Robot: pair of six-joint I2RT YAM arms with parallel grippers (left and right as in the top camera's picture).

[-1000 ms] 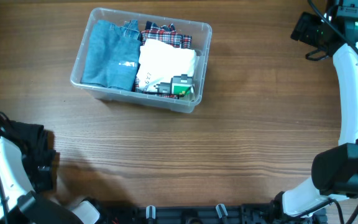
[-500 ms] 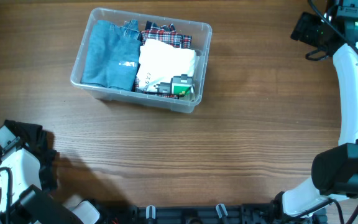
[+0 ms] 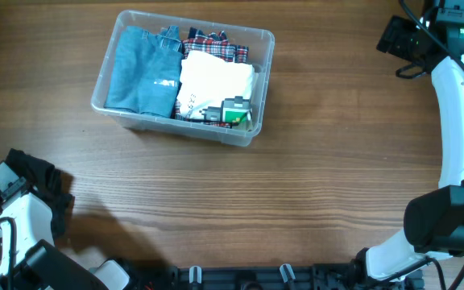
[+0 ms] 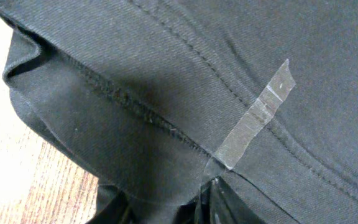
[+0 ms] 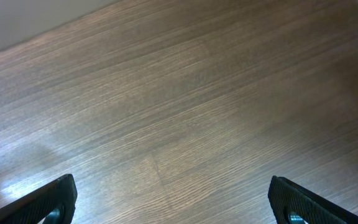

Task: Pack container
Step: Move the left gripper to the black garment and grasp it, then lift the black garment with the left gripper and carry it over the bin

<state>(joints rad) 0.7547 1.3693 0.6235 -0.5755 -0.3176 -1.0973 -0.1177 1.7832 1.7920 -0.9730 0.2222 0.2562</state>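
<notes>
A brown wooden table (image 5: 185,112) is seen across nearly the whole view. The dark fingertips (image 5: 51,200) of the right gripper (image 5: 173,199) are seen at the near left and right, spread wide, with only wood between them. A pale strip (image 5: 17,25) is seen at the far left.

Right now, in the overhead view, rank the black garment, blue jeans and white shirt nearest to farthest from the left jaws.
1. black garment, lower left.
2. blue jeans, left half of the container.
3. white shirt, its right half.
</notes>
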